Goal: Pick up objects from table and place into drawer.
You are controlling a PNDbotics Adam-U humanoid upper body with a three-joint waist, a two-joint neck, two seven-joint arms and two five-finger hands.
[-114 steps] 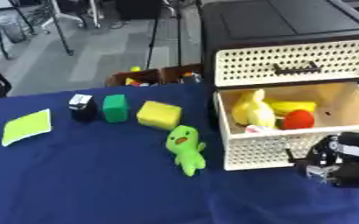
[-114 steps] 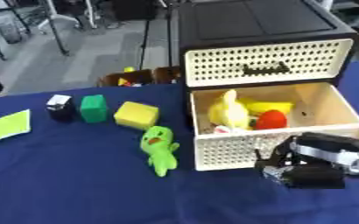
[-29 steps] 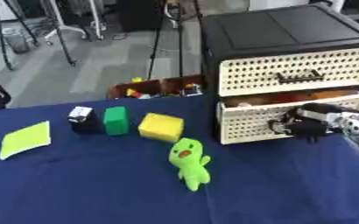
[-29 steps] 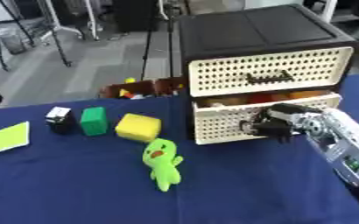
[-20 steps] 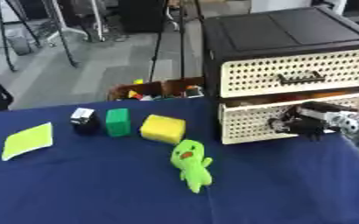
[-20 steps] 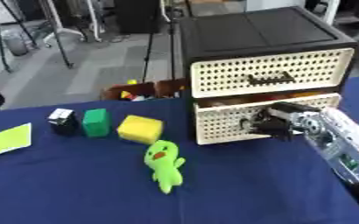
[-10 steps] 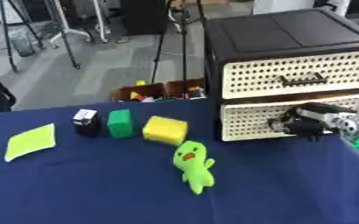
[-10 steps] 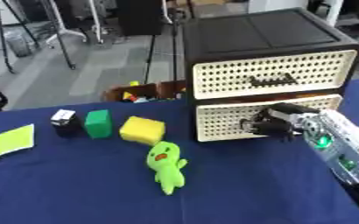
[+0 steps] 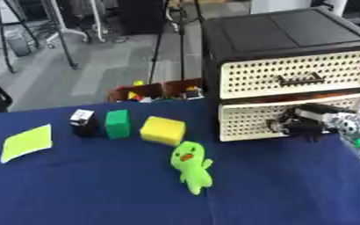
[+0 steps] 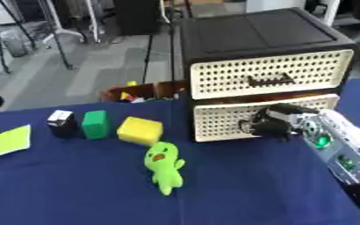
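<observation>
A black cabinet [image 9: 275,35] holds two cream perforated drawers. The lower drawer [image 9: 248,121] is pushed almost flush, with a thin dark gap above it. My right hand [image 10: 277,119] comes in from the right and presses against that drawer's front with curled fingers that hold nothing. On the blue table lie a green plush toy [image 9: 192,165], a yellow block [image 9: 163,130], a green block [image 9: 117,124], a small black-and-white box [image 9: 82,121] and a flat yellow-green sheet [image 9: 26,143]. My left hand is out of sight.
Beyond the table's far edge [image 9: 99,104] stands a brown bin of coloured toys [image 9: 160,91] on the grey floor, with tripod legs [image 9: 60,39] behind it. My silver forearm [image 10: 340,149] crosses the table's right side.
The lower drawer, wide open with toys inside at first, has slid in under my right hand and is nearly closed. The camera has tilted up, so the whole picture has shifted.
</observation>
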